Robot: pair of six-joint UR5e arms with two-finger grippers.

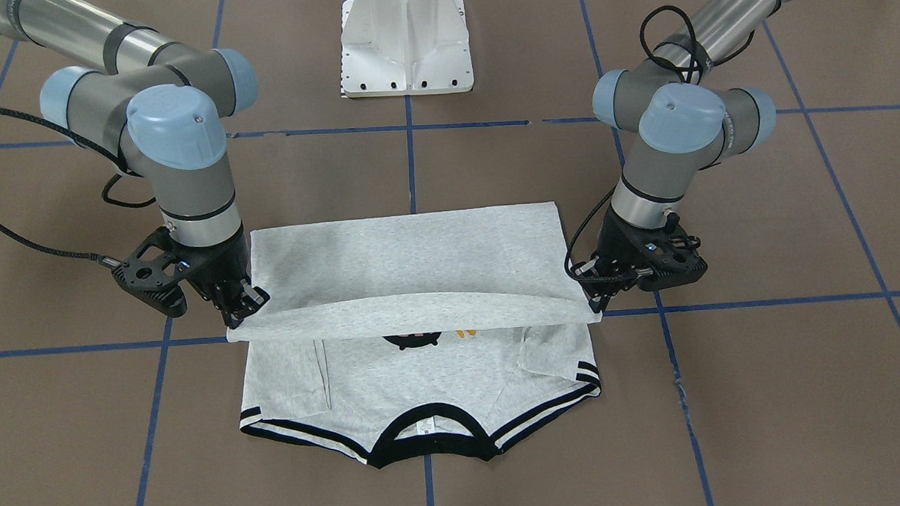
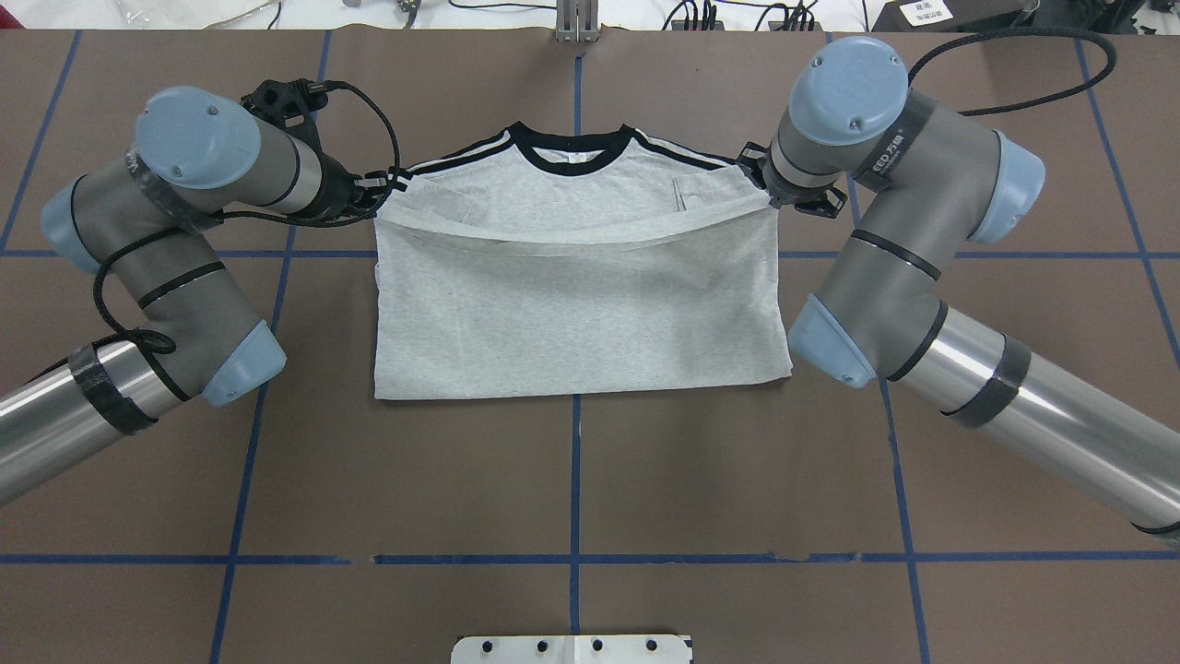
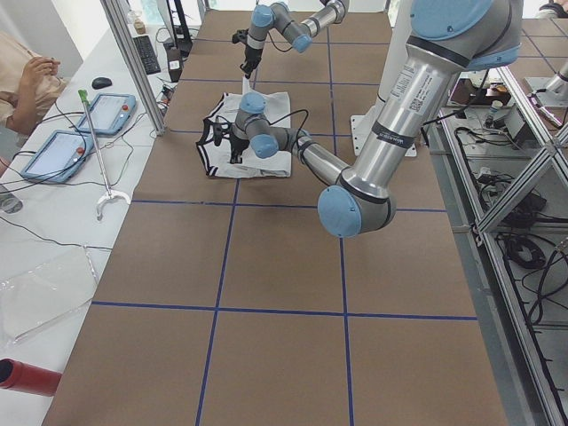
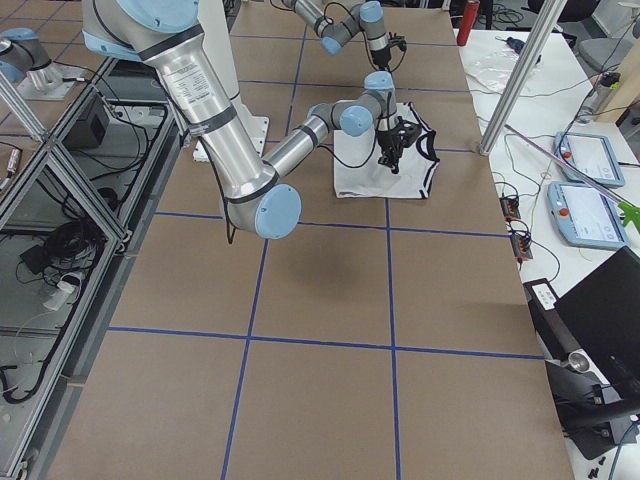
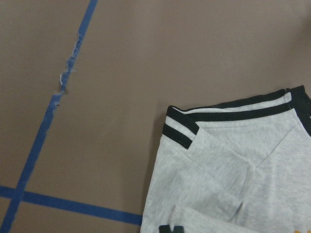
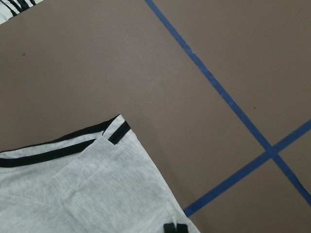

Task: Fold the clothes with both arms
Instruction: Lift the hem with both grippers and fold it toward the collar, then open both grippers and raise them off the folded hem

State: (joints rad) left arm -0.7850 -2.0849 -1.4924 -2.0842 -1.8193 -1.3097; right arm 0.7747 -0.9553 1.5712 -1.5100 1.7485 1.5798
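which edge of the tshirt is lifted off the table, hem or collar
The hem: left gripper and right gripper pinch its corners, holding it raised; the black collar lies flat on the table.

A robotics lab: two robot arms (image 2: 931, 240) at a white pedestal (image 1: 407, 41) reach over a brown table (image 3: 284, 257) gridded with blue tape (image 3: 284, 311), beside aluminium posts (image 3: 133, 62), teach pendants (image 3: 108, 114), a keyboard (image 3: 146, 53) and loose cables (image 4: 60, 240).
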